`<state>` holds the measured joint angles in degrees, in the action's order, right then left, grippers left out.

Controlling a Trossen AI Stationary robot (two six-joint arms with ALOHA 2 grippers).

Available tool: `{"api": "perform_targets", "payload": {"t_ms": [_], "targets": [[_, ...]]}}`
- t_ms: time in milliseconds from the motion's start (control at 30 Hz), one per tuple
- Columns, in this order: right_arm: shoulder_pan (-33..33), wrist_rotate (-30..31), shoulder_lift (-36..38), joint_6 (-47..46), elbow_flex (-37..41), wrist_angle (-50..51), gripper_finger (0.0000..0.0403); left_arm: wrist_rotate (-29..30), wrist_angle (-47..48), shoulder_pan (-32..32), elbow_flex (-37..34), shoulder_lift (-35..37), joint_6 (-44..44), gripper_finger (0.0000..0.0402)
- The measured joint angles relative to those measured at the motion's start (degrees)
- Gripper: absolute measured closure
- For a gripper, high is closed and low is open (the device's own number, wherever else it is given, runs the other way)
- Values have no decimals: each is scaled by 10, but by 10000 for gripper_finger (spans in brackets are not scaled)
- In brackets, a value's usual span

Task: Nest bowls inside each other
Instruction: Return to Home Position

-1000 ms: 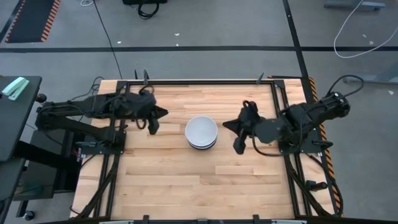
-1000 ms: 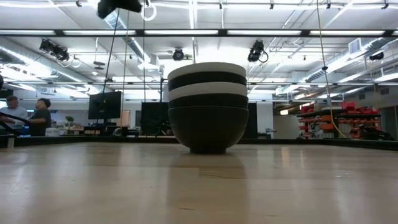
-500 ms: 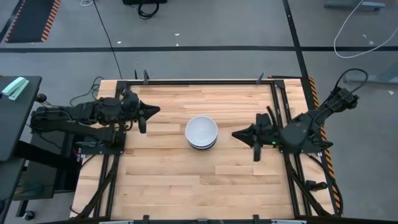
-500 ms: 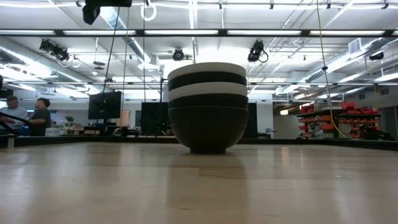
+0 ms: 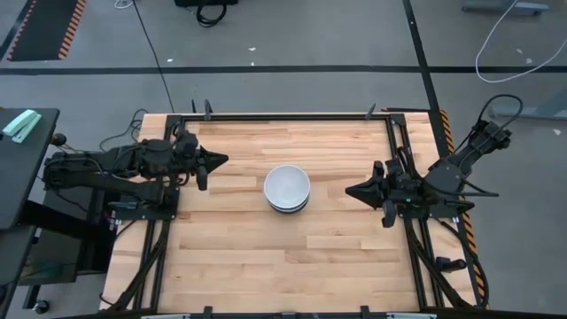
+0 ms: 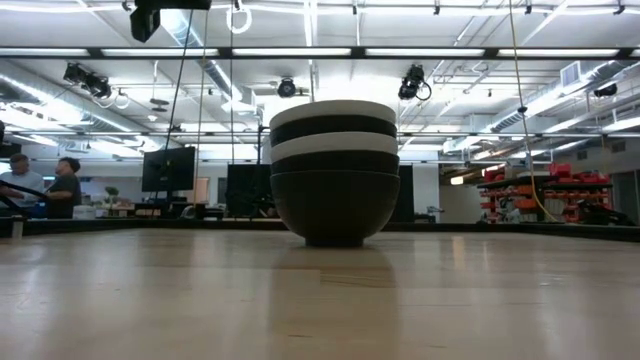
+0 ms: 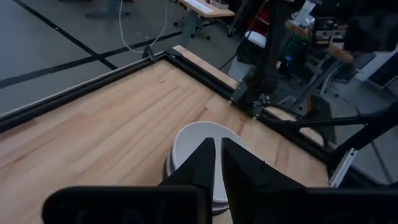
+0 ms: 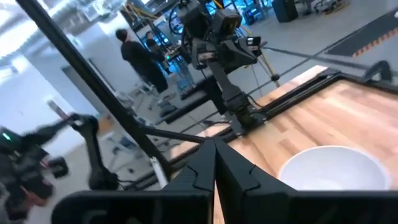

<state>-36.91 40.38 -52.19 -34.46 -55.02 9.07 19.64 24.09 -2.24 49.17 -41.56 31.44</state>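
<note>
The bowls [image 5: 287,188] stand nested in one stack at the table's middle, a white one on top. The low view shows the stack [image 6: 334,170] resting on its black bottom bowl, with black and white rims banded above. My left gripper [image 5: 221,159] hovers shut over the table's left part, pointing at the stack; its wrist view shows the fingers [image 7: 217,142] together and the stack [image 7: 186,140] beyond. My right gripper [image 5: 350,189] hovers shut over the right part, also pointing at the stack [image 8: 336,165], fingers [image 8: 214,143] closed.
Bare wooden tabletop [image 5: 266,257] surrounds the stack on all sides. A black metal frame [image 5: 283,115] runs along the table's edges. People [image 6: 45,185] stand far off in the room beyond; another person [image 8: 134,46] shows in the right wrist view.
Both grippers have drawn back from the stack. The right one moved toward the table's right edge through the whole second. The left one moved a little toward the left edge, then kept still. The stack has not moved.
</note>
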Motion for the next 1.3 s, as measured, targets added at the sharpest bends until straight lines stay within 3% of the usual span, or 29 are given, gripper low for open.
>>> {"api": "perform_targets", "payload": {"t_ms": [267, 467, 633, 800, 900, 1100, 1300], "targets": [[-2, -30, 3, 7, -2, -11, 390, -16, -2, -9, 0, 5, -42, 376], [-46, -57, 10, 104, 13, -150, 387, -26, -7, -72, 0, 16, -38, 367], [-69, -59, 20, 166, 72, -278, 387, 35, -31, -130, -2, 13, -48, 362], [-69, -70, 44, 177, 183, -431, 387, 46, -190, -167, -89, 29, -67, 363], [-69, -83, 65, 189, 225, -490, 386, 46, -239, -168, -145, 49, -63, 367], [-69, -84, 136, 187, 275, -494, 386, 47, -268, -166, -207, 108, -52, 374], [-69, -105, 228, 221, 307, -492, 387, 48, -272, -147, -225, 195, -90, 365]]}}
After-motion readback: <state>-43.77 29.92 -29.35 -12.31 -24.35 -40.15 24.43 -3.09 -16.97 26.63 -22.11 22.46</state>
